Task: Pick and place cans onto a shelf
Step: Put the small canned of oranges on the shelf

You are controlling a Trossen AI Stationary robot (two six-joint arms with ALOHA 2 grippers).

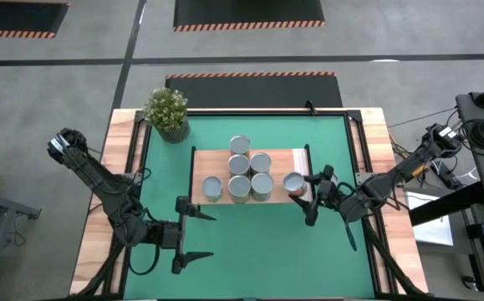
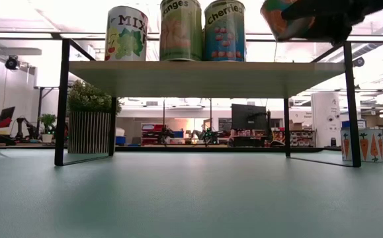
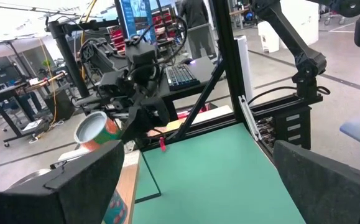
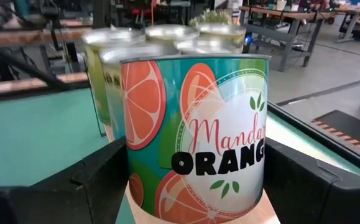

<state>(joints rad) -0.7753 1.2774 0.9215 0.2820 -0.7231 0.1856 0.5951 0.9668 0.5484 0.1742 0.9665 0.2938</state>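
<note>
We see the right end effector (image 1: 308, 194) clamped on a mandarin orange can (image 1: 293, 183), holding it at the shelf's (image 1: 282, 157) right end, w/ six other cans (image 1: 243, 171) grouped mid-shelf. Left end effector (image 1: 193, 238) waits over the bench (image 1: 258, 251), fingers wide apart, nothing btwn them.

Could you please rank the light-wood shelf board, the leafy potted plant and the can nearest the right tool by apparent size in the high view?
1. Light-wood shelf board on its black frame, largest.
2. Leafy potted plant.
3. Silver-topped can by the right tool, smallest.
</note>
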